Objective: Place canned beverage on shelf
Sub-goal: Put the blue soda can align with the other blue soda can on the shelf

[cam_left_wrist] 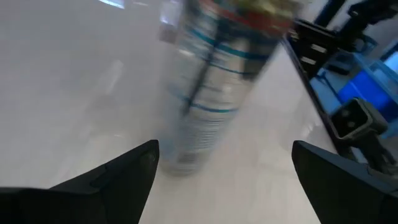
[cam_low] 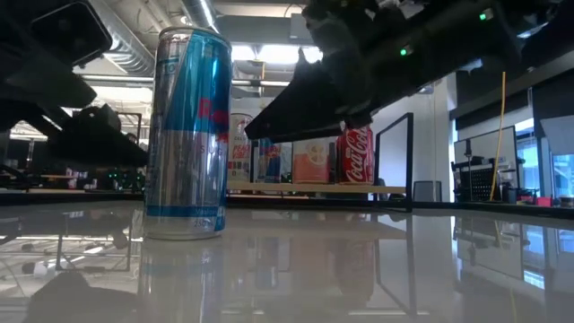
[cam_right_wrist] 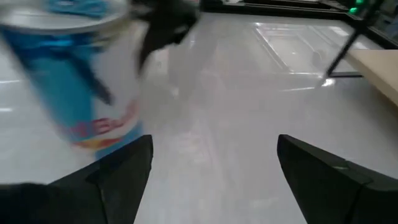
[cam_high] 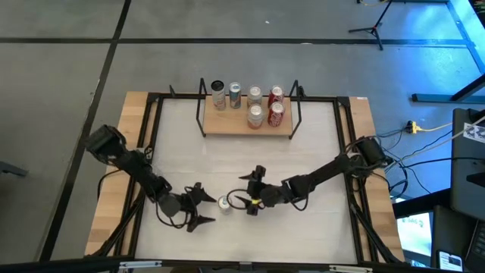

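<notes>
The slim blue-and-silver energy drink can (cam_high: 225, 202) is standing upright on the white table (cam_high: 318, 144), with nothing holding it. It is sitting between the two grippers: the left gripper (cam_high: 201, 205) is spreading its fingers wide just to one side of it, and the right gripper (cam_high: 254, 193) is hovering with its fingers equally spread on the other side. In the left wrist view the can (cam_left_wrist: 211, 93) is lying ahead of the open fingers, roughly centred; in the right wrist view it (cam_right_wrist: 81, 81) is sitting off toward one finger rather than in the middle of the gap.

The main risk is a tip-over. The can is tall and narrow, so a finger that is arriving off-centre would likely be pushing it sideways instead of enclosing it, and it would roll across the glossy surface. With both arms crowding the same spot, they could also be knocking each other, or the can, if both advance.

The shelf (cam_high: 246, 125), well beyond both grippers, is already carrying six cans (cam_high: 255, 106) clustered toward its middle and one end. A careless placement could be toppling those neighbours, or catching the black rod uprights (cam_high: 201, 106).
</notes>
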Robot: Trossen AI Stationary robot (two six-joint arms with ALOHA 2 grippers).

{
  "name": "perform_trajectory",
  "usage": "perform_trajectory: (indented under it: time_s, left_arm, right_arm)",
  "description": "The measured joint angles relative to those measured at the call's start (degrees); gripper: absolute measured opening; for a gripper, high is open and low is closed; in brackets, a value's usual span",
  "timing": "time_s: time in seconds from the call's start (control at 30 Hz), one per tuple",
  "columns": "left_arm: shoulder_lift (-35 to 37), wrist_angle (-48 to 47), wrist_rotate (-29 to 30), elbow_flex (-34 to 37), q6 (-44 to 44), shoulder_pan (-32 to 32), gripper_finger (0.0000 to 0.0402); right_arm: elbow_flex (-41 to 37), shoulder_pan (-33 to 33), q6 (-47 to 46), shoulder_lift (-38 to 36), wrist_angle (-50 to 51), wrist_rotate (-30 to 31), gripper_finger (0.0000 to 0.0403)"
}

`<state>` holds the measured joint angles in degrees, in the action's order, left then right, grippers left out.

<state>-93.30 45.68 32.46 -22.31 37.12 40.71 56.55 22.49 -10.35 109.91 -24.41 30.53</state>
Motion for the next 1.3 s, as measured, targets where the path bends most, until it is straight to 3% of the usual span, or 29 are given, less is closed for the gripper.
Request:
perform_trajectory:
  time_s: [0.2,0.4,0.63,1.3]
  left_arm:
    - [-7.33,0.0,-7.39,-7.12,-0.62,-0.02,0.0357]
    - [-9.05,-0.04,-13.12,-10.38,-1.56,-0.05,0.0357]
    - [-9.09,-0.18,-8.58,-10.77,-6.11,-1.61,0.0357]
    - [-7.44,-10.41,-4.69,-10.73,2.31,-1.97,0.0357]
  right_arm:
    - [0.0,-1.95,-0.04,0.0,-0.02,-0.75,0.034]
    - [0.0,-2.0,0.06,0.0,-0.61,-1.35,0.034]
    - [0.04,-1.95,1.21,2.37,-4.2,-3.95,0.034]
    - [0.02,-1.8,-1.32,2.58,-4.05,-14.35,0.034]
